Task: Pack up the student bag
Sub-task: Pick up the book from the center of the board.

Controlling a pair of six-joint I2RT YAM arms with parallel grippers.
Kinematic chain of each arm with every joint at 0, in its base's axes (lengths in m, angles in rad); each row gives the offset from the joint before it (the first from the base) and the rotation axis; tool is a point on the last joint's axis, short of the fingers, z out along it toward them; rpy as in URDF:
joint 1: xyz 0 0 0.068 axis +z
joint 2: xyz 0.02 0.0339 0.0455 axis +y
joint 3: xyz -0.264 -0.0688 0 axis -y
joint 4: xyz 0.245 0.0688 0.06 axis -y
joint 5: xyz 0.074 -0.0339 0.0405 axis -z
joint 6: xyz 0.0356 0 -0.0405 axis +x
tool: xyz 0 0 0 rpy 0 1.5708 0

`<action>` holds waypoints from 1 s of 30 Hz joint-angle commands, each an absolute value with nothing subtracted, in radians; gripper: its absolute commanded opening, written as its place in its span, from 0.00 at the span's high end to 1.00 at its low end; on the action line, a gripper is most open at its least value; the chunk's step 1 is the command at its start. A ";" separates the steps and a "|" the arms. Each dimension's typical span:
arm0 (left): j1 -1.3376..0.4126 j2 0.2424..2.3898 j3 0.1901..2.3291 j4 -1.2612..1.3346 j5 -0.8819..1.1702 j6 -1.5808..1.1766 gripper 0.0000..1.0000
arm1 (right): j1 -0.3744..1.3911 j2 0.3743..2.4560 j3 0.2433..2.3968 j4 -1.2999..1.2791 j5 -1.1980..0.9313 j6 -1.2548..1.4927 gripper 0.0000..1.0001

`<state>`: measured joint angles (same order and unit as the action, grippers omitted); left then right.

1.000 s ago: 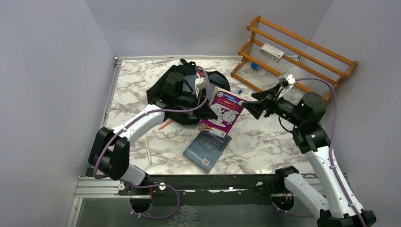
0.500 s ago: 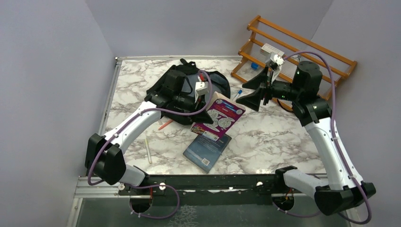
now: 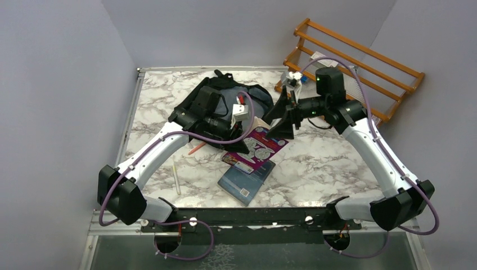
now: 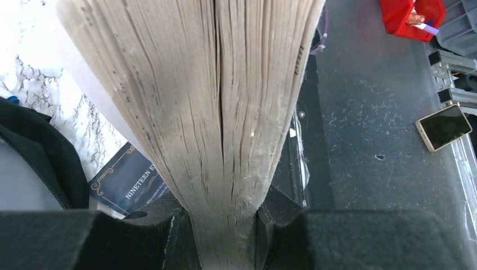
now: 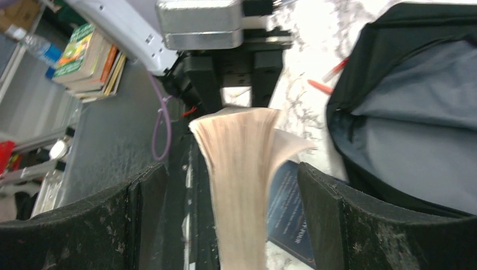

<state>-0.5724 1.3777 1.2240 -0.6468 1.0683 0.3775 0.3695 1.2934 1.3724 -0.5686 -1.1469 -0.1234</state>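
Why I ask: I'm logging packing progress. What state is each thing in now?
student bag, open, lying on table, grey lining exposed.
purple paperback, held tilted, pages fanned.
left end effector, shut on purple paperback.
right end effector, open, straddling the page edges.
dark blue book, closed, flat on table.
red pen, loose on table.
white pen, loose on table.

The left arm [image 3: 152,154] is stretched from 7 o'clock toward the middle, and the left gripper [image 3: 246,130] is pinched on a book [image 3: 261,146]. The right arm [image 3: 365,146] is bent up from 5 o'clock. The right gripper [image 3: 283,116] is pointed to 9 o'clock, jaws spread wide.
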 commanded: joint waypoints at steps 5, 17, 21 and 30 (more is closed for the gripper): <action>-0.575 1.336 1.296 -0.703 1.059 0.449 1.00 | 0.459 1.307 1.358 -0.701 -1.072 -0.214 0.11; -0.576 1.359 1.350 -0.732 1.121 0.469 1.00 | 0.545 1.358 1.326 -0.718 -0.967 -0.256 0.30; -0.581 1.366 1.344 -0.740 1.119 0.473 1.00 | 0.546 1.353 1.327 -0.703 -0.985 -0.255 0.39; -0.594 1.388 1.336 -0.745 1.099 0.476 1.00 | 0.546 1.329 1.336 -0.703 -1.002 -0.257 0.49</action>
